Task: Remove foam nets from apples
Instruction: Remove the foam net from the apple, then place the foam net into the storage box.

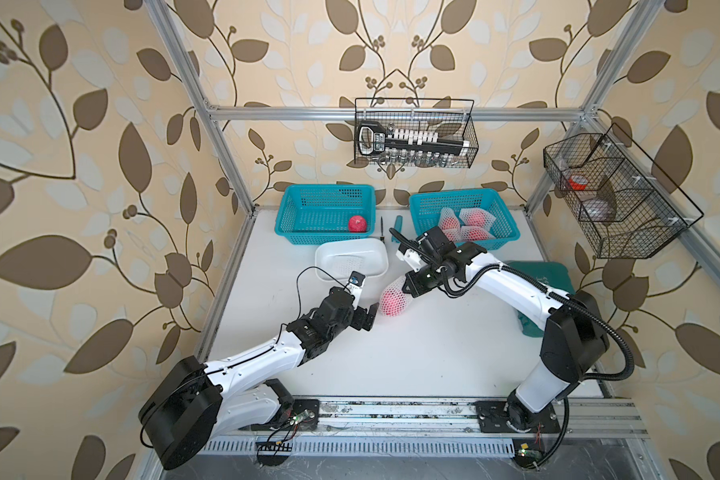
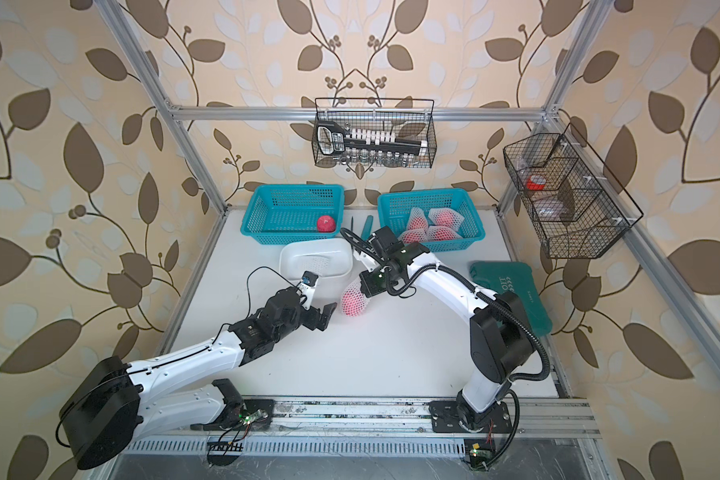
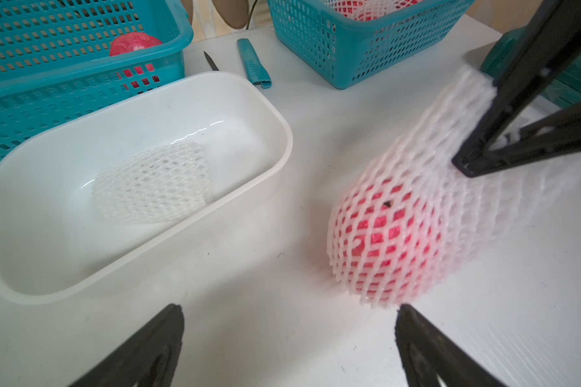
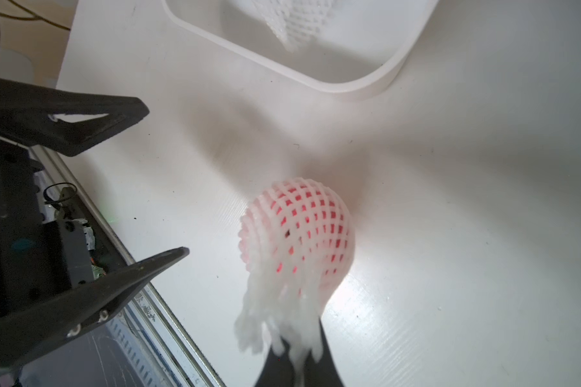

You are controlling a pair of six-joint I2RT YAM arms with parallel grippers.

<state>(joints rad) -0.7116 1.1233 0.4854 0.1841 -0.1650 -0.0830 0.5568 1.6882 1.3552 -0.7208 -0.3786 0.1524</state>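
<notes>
An apple (image 3: pixel 379 234) wrapped in a white foam net (image 3: pixel 416 207) lies mid-table, seen in both top views (image 1: pixel 393 301) (image 2: pixel 354 301). My right gripper (image 4: pixel 299 362) is shut on the net's loose end, which stretches up from the apple. My left gripper (image 3: pixel 289 310) stands open just beside the netted apple, with nothing between its fingers. A bare apple (image 1: pixel 357 223) sits in the left teal basket (image 1: pixel 325 195). Several netted apples (image 1: pixel 466 224) fill the right teal basket (image 1: pixel 454 197). An empty foam net (image 3: pixel 155 182) lies in the white tub (image 3: pixel 282 134).
A small knife (image 1: pixel 381 226) and a teal sheath (image 1: pixel 399 224) lie between the baskets. A green board (image 1: pixel 549 282) lies at the table's right edge. Wire baskets (image 1: pixel 416 133) hang on the back and right walls.
</notes>
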